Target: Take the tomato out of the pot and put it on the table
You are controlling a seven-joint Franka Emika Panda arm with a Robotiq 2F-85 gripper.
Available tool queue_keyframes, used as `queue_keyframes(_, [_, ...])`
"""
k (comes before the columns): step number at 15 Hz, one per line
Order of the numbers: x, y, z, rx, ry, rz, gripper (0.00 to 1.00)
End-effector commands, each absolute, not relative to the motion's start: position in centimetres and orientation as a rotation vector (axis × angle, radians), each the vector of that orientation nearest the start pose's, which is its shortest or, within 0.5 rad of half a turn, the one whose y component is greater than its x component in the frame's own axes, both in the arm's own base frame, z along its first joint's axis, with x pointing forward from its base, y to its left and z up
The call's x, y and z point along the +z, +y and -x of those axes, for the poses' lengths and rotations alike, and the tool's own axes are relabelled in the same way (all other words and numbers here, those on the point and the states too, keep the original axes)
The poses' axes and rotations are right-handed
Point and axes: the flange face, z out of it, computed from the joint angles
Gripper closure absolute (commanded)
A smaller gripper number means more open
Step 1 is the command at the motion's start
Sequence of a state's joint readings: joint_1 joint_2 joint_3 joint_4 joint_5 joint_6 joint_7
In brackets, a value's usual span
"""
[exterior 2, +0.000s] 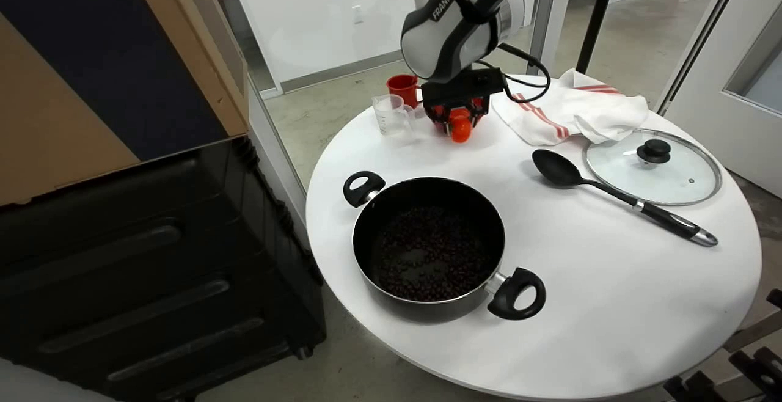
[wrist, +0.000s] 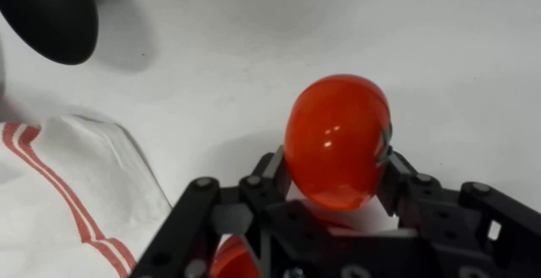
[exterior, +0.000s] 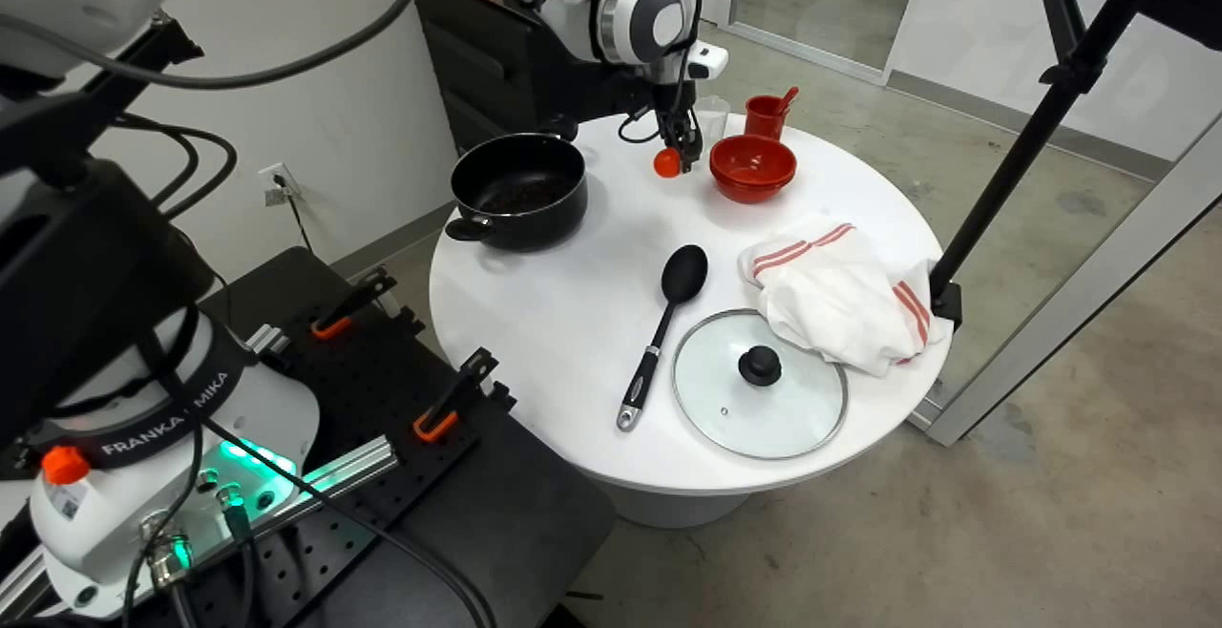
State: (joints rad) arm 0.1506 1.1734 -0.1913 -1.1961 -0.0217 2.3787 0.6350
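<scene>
The tomato (wrist: pixel 338 121), red-orange with a green stem end, sits between the fingertips of my gripper (wrist: pixel 338 164), which is shut on it. The tomato also shows in both exterior views (exterior: pixel 667 163) (exterior 2: pixel 460 130), low over the white table (exterior: pixel 544 332). It does not touch the table top. The gripper (exterior: pixel 684 156) points down in front of the red bowls, well away from the pot. The black pot (exterior 2: pixel 421 311) stands upright on the table with its lid off. Many small dark beans lie inside it.
Stacked red bowls (exterior: pixel 752 165) are close beside the gripper. A clear measuring cup (exterior 2: pixel 391 115) and a red cup (exterior 2: pixel 402 89) stand behind. A black spoon (exterior: pixel 684 275), a glass lid (exterior: pixel 711 399) and a striped towel (exterior: pixel 831 294) lie on the table.
</scene>
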Motion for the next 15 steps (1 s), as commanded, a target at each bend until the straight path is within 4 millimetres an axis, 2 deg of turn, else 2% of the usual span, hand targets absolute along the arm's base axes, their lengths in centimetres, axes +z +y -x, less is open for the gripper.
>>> queue_keyframes(1, [3.5, -0.3, -72.9, -0.059, 0.920, 3.187, 0.76])
queue_keyframes(7, [-1.9, -0.8, -69.6, 0.080, 0.919, 3.207, 0.76])
queue_keyframes(8, [-2.3, -0.7, -69.3, 0.093, 0.917, 3.207, 0.76])
queue_keyframes(12, [-1.8, -0.1, -69.7, 0.077, 0.913, 3.200, 0.76])
queue_keyframes(13, [-1.7, 0.0, -69.7, 0.076, 0.907, 3.200, 0.64])
queue_keyframes(14, [-1.7, 0.2, -69.7, 0.077, 0.905, 3.200, 0.27])
queue_keyframes(15, [-1.7, 0.3, -69.7, 0.077, 0.901, 3.200, 0.27])
